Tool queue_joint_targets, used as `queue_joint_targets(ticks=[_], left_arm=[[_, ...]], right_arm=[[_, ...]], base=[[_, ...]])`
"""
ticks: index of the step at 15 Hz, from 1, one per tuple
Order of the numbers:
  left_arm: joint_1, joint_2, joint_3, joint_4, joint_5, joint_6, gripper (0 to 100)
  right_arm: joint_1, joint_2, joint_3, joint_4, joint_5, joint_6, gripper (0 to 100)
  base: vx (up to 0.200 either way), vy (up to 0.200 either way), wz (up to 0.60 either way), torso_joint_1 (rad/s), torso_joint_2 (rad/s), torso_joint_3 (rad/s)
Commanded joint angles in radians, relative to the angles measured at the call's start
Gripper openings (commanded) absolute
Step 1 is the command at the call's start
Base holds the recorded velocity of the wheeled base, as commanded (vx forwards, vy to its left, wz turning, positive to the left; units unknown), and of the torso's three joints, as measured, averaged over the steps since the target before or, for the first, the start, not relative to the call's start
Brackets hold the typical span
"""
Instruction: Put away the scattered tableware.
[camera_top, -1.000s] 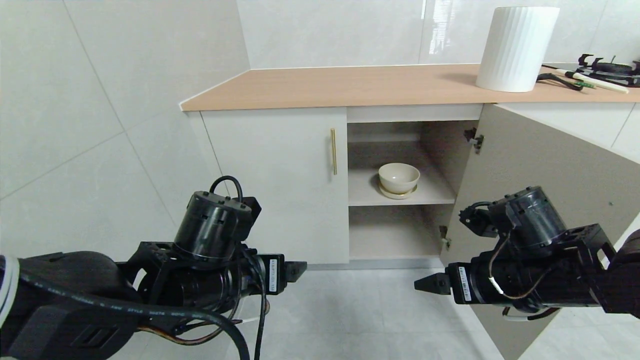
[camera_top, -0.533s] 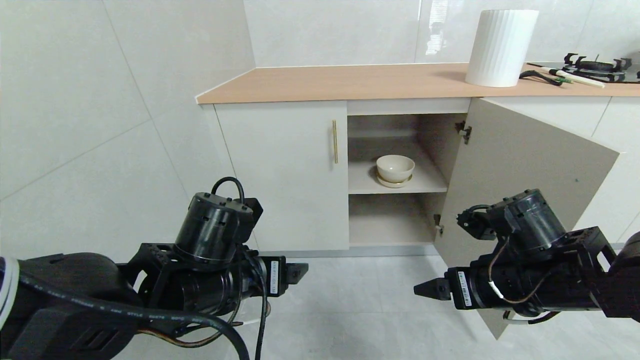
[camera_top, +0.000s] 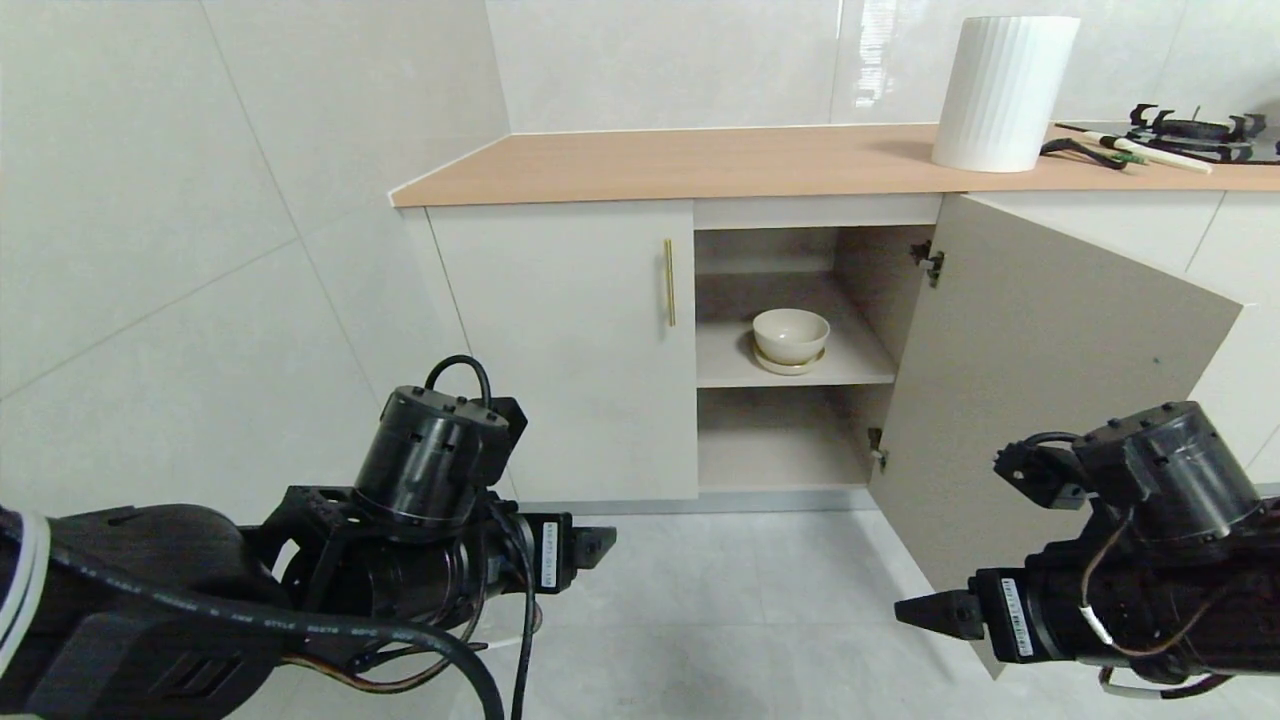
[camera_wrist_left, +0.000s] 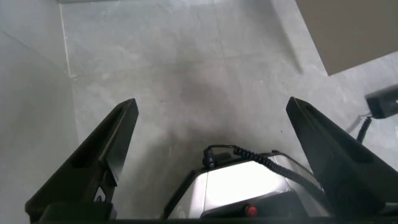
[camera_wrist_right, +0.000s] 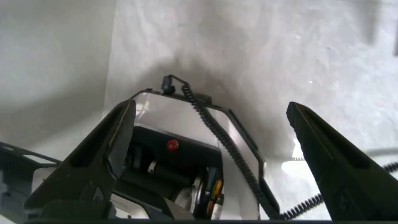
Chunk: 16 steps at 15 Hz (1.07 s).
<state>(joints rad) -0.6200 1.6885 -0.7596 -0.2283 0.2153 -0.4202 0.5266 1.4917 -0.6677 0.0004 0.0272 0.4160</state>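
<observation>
Nearest, the left pincer (camera_top: 596, 546) hangs low over the floor (camera_top: 720, 620). Its fingers (camera_wrist_left: 109, 146) are spread wide, with nothing between them. The right pincer (camera_top: 925, 612) is a little lower in view and well apart from it, pointing inward. It sits just in front of the lower edge of the open door (camera_top: 1040, 400). Its fingers (camera_wrist_right: 102, 155) are also spread wide and grip nothing.

Behind them stands the cupboard (camera_top: 870, 290). Its right door is swung out towards the right arm, while the left door (camera_top: 560, 340) is closed and has a slim brass handle (camera_top: 668, 282). Inside, on the upper shelf (camera_top: 860, 372), a cream bowl (camera_top: 790, 335) sits upright on a plate (camera_top: 788, 365) of the same colour, near the middle of the shelf.

Above the cupboard runs the wooden tabletop (camera_top: 700, 165). Towards its right end stands a tall white ribbed cylinder (camera_top: 1003, 92). Just beyond that lie some long-handled utensils (camera_top: 1150, 153), and at the far right edge are the black grates of a hob (camera_top: 1195, 128)
</observation>
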Motion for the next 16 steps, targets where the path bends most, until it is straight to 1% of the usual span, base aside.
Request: queue_joint_targets(ticks=[1, 5, 6, 8, 10, 16], left_arm=[[-0.001, 0.005, 0.0, 0.0, 0.001, 0.0, 100], [-0.014, 0.017, 0.0, 0.0, 0.001, 0.0, 100], [-0.014, 0.023, 0.0, 0.0, 0.003, 0.0, 100], [-0.014, 0.023, 0.0, 0.0, 0.003, 0.0, 100], [-0.014, 0.025, 0.0, 0.0, 0.003, 0.0, 100], [-0.014, 0.031, 0.0, 0.0, 0.003, 0.0, 100]], right_arm=[[-0.013, -0.048, 0.014, 0.001, -0.001, 0.0, 100], [-0.142, -0.022, 0.025, 0.006, 0.002, -0.013, 100], [-0.162, -0.018, 0.023, 0.004, 0.002, -0.029, 100], [-0.168, -0.007, 0.023, 0.004, 0.003, -0.031, 100], [-0.203, 0.016, 0.022, 0.004, 0.003, -0.042, 100], [-0.339, 0.093, 0.0, 0.001, 0.003, -0.105, 100]], base=[[0.0, 0.0, 0.0, 0.0, 0.0, 0.0], [0.0, -0.2, 0.0, 0.006, 0.0, 0.005], [0.0, -0.2, 0.0, 0.007, 0.01, -0.002], [0.0, -0.2, 0.0, -0.002, 0.0, 0.002], [0.0, -0.2, 0.0, 0.002, 0.0, 0.005], [0.0, -0.2, 0.0, 0.003, 0.0, 0.003]])
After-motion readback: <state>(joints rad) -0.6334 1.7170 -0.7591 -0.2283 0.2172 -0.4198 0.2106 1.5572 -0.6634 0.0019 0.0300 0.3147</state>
